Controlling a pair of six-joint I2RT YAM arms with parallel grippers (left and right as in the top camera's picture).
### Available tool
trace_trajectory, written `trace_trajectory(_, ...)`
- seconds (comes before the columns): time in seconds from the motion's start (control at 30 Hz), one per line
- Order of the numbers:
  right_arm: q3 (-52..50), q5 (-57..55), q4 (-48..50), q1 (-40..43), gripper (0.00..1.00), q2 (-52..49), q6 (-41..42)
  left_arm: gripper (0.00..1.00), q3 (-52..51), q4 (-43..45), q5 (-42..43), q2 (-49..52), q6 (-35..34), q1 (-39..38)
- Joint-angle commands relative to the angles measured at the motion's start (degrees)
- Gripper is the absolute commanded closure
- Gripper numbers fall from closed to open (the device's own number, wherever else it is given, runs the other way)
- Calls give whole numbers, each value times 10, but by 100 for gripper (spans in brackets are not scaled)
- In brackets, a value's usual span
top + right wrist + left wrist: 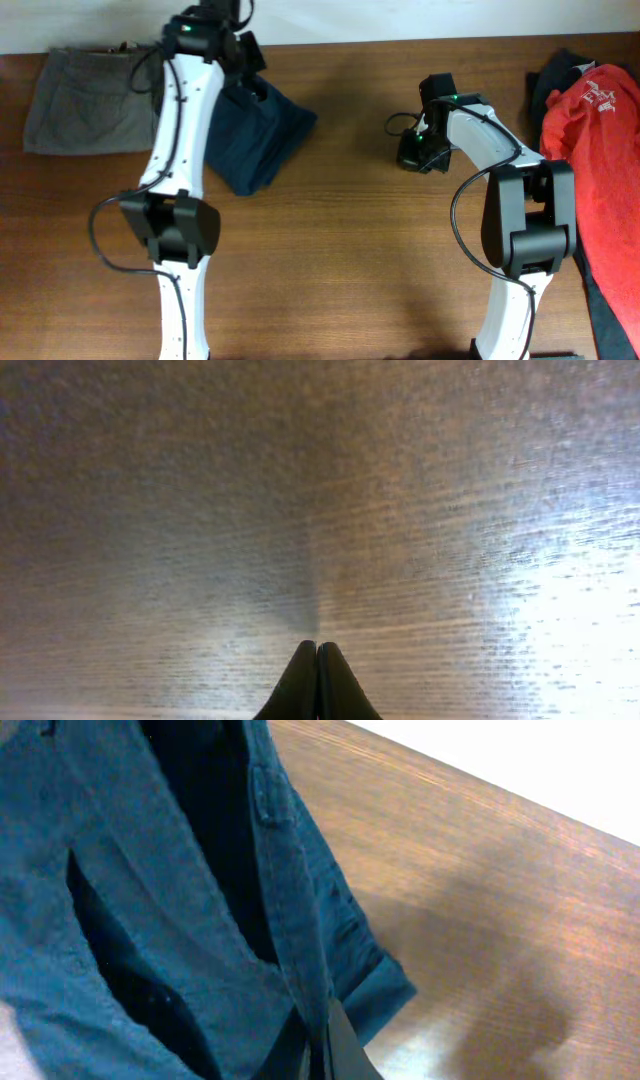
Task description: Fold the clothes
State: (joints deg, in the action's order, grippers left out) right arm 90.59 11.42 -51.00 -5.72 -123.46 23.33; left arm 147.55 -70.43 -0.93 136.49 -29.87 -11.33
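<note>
The brown wooden table [340, 260] is the biggest thing here. It fills nearly the whole top view. Two white and black robot arms reach over it from the near edge. The left arm [180, 150] stretches far up toward the back of the table. The right arm [490, 135] bends at its elbow and reaches in toward the middle.

The red T-shirt [600, 140] with white print lies on the far right side of the table and runs off the edge of the picture. A dark cloth [556, 75] peeks out from under it at the top and along its left side.

The grey shorts [85, 100] lie flat in the back left corner, with one end hidden behind the left arm.

The blue shorts [255, 140] sit just to the right of the left arm, near the back of the table. They are in a bunched heap, with a pointed end toward the front. One side is pulled up toward the top of the left arm.

The left gripper [322, 1045] is squeezed tight on a fold of the blue shorts. The cloth hangs right in front of its camera, and a small belt loop [263, 795] shows on it.

The right gripper [317, 655] has its two dark fingers pressed together with nothing between them. It points down at bare wood, between the blue shorts and the red T-shirt and well apart from both.
</note>
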Motion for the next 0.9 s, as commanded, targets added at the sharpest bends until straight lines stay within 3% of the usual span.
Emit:
trace_trajectory(0.0, 10, -11, -9, -3, 96, 5, -4, 99, 6, 30, -19, 49, -6, -8)
trace_trajectory(0.3, 10, -8, -25, -3, 96, 5, -4, 99, 6, 149, -18, 110, -27, -10)
trace_trajectory(0.33, 10, -4, -26, -3, 96, 5, -4, 91, 6, 155, -19, 112, -27, -10)
trace_trajectory(0.4, 10, 0, -28, -3, 96, 5, -4, 43, 6, 154, -18, 113, -27, -10)
trace_trajectory(0.43, 10, 2, -29, -3, 96, 5, -4, 28, 6, 143, -16, 113, -27, -10)
trace_trajectory(0.5, 10, 2, -28, -3, 96, 5, -4, 5, 8, 127, -14, 112, -27, -10)
trace_trajectory(0.53, 10, 2, -28, -3, 96, 5, -4, 1, 8, 118, -14, 111, -26, -10)
trace_trajectory(0.67, 10, 2, -28, -3, 96, 5, -4, 1, 36, 59, -14, 107, -18, -7)
trace_trajectory(0.87, 10, 1, -28, -3, 96, 5, -6, 1, 192, -98, -18, 68, 17, 12)
